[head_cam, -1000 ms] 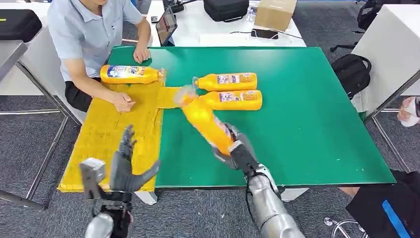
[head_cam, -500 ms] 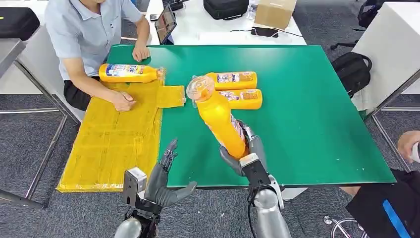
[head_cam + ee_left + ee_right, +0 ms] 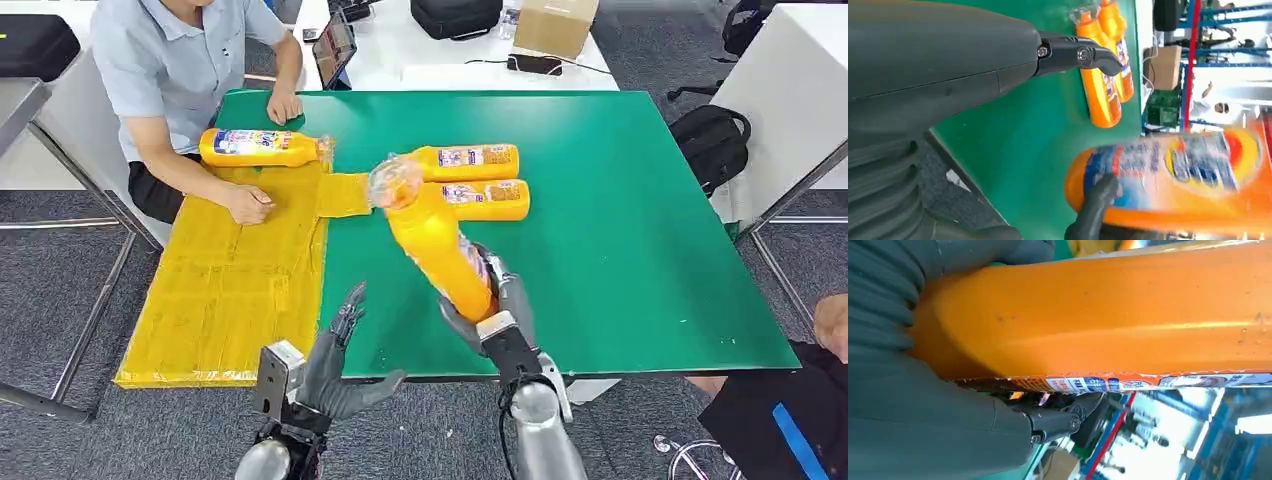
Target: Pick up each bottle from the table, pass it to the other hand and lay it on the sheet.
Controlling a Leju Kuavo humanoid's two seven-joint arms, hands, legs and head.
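My right hand (image 3: 492, 305) grips an orange bottle (image 3: 435, 245) by its base and holds it tilted above the green table (image 3: 620, 230), cap end up and leaning left. The same held bottle (image 3: 1108, 315) runs across the right wrist view, and its label (image 3: 1178, 165) is blurred in the left wrist view. My left hand (image 3: 340, 365) is open at the table's near edge, left of the bottle and apart from it. Two more orange bottles (image 3: 468, 162) (image 3: 480, 200) lie side by side mid-table. Another bottle (image 3: 262, 148) lies at the far end of the yellow sheet (image 3: 230, 280).
A person in a light blue shirt (image 3: 180, 60) sits at the far left corner, one hand (image 3: 248, 205) on the sheet and the other (image 3: 285, 108) on the table. A tablet, a black bag and a cardboard box (image 3: 555, 25) sit on the white table behind.
My right hand has raised the bottle more upright and drawn it toward me. My left hand has swung right from over the sheet to the table's near edge, closer to the bottle.
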